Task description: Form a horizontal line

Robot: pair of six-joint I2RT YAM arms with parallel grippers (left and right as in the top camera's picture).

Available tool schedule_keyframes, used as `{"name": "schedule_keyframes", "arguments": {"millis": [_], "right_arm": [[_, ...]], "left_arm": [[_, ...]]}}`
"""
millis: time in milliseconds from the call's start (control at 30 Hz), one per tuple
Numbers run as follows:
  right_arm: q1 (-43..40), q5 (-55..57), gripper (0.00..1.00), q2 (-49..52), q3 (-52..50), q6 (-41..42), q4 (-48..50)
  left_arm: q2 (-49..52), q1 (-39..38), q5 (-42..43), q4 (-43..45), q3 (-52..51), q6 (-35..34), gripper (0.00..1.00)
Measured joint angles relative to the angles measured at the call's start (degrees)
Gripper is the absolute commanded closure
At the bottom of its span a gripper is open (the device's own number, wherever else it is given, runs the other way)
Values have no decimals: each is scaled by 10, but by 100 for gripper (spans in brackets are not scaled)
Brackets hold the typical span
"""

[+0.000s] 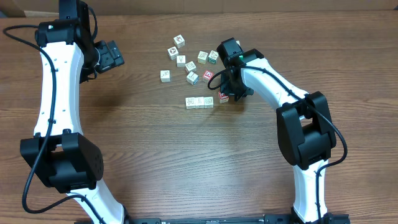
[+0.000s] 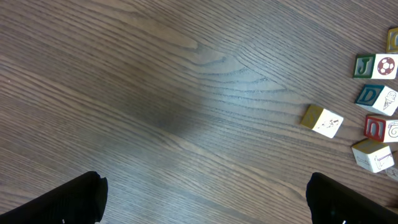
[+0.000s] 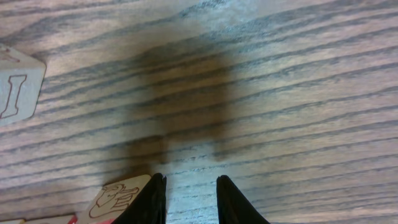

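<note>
My right gripper - jaws a narrow gap apart, only table between, grasping nothing. Cube row just beside the fingertips - red-faced cube nearest. Left gripper released wide.

Wide bare table on the near side of the row of cubes, loose cubes crowding just behind, right gripper at its red end
</note>
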Motion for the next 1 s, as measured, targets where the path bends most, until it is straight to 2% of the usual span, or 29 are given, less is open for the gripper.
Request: {"name": "schedule_keyframes", "arguments": {"millis": [700,1000], "right_arm": [[0,-24,76,0,0,0,-10],[0,14,76,0,0,0,73]], "left_arm": [[0,0,0,0,0,0,0],[0,0,0,0,0,0,0]]}}
